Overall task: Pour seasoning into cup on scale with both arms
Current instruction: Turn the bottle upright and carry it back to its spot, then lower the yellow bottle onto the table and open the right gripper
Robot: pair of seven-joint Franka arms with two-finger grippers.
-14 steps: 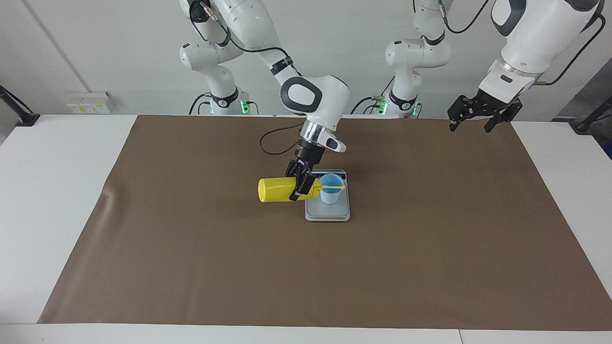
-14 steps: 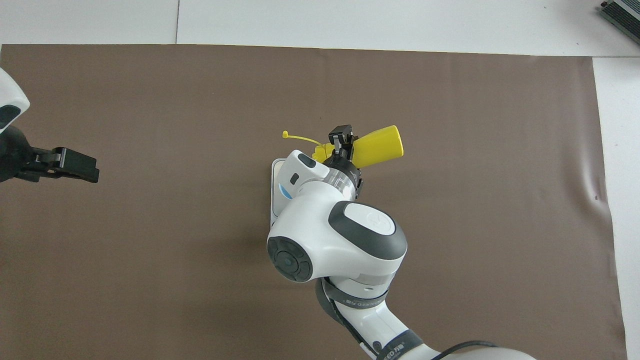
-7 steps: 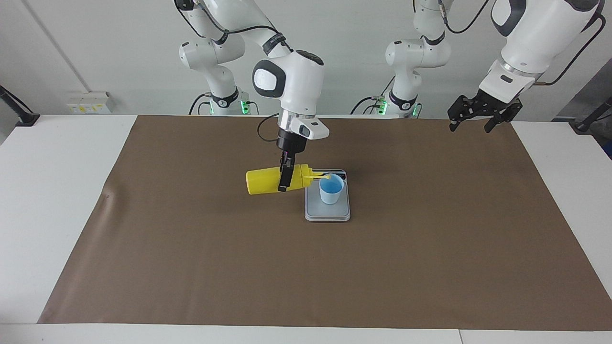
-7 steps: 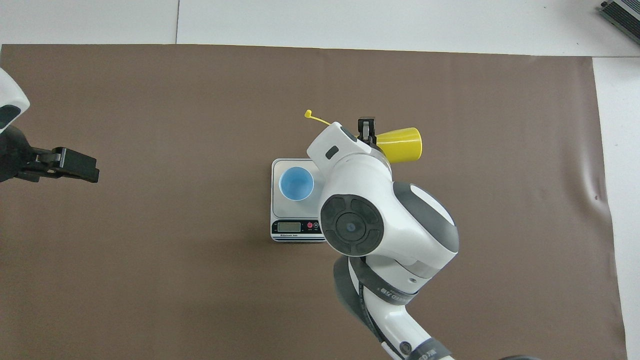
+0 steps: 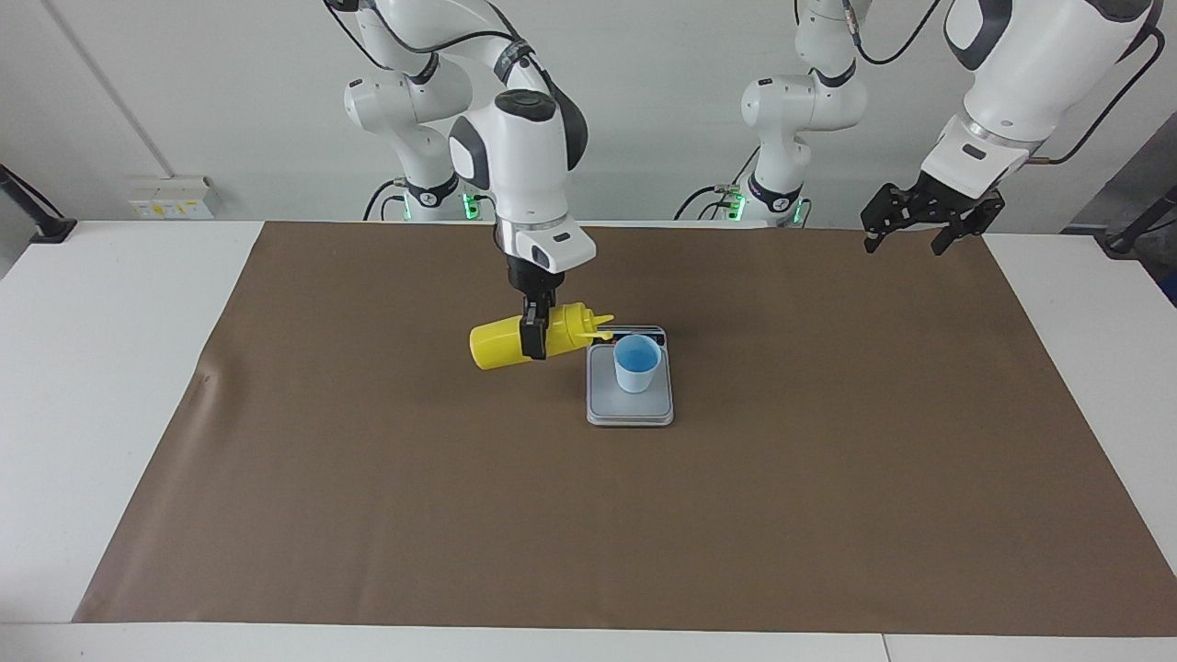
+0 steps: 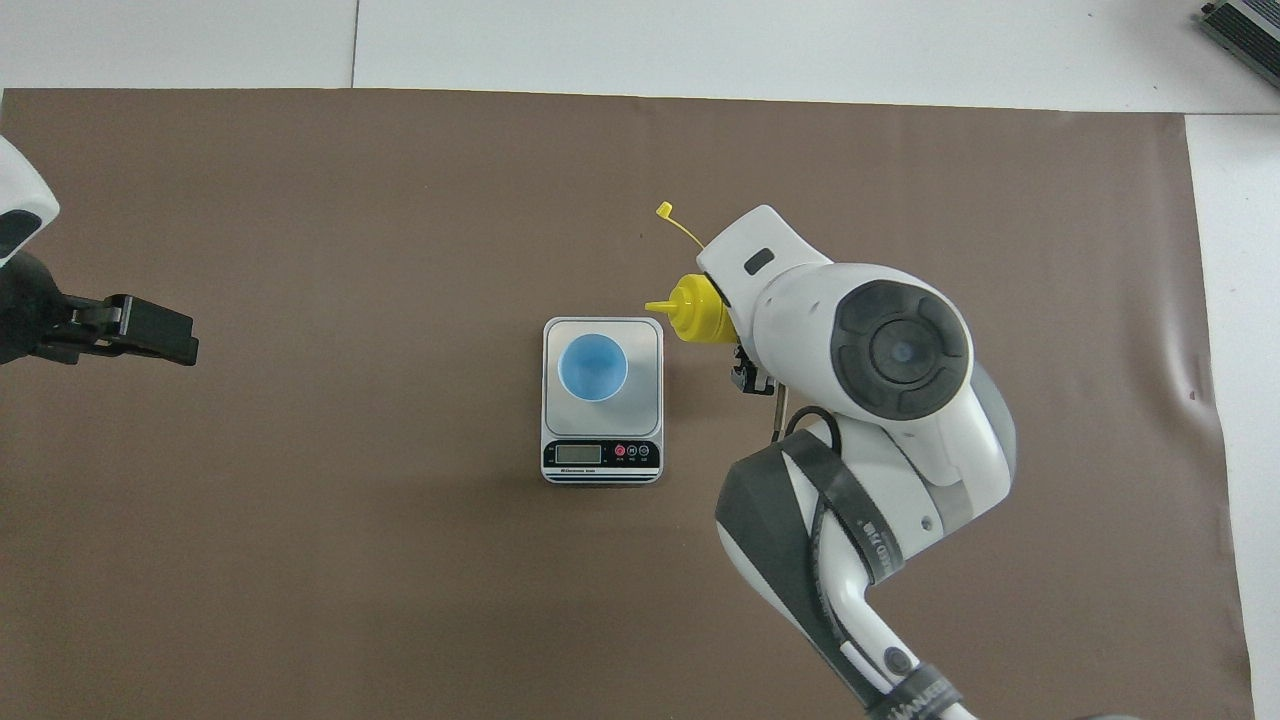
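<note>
My right gripper [image 5: 533, 338] is shut on the yellow seasoning bottle [image 5: 497, 345] and holds it on its side above the mat. The nozzle [image 6: 662, 305] points toward the scale and stops beside the scale's edge at the right arm's end, short of the cup. The cap strap [image 6: 676, 222] sticks out loose. The light blue cup [image 5: 636, 364] stands upright on the grey scale [image 5: 630, 411]; both show in the overhead view, cup [image 6: 593, 366] and scale [image 6: 603, 455]. My left gripper [image 5: 906, 241] waits open and empty in the air at the left arm's end of the mat.
A brown mat [image 5: 368, 515] covers most of the white table [image 5: 110, 368]. The mat has a small wrinkle [image 5: 204, 377] at the right arm's end. A grey device [image 6: 1245, 25] lies at a table corner farthest from the robots.
My right arm has swung the bottle away from the cup toward the right arm's end, and the nozzle has left the cup's rim. The cup and scale now show uncovered from above. The left arm has not moved.
</note>
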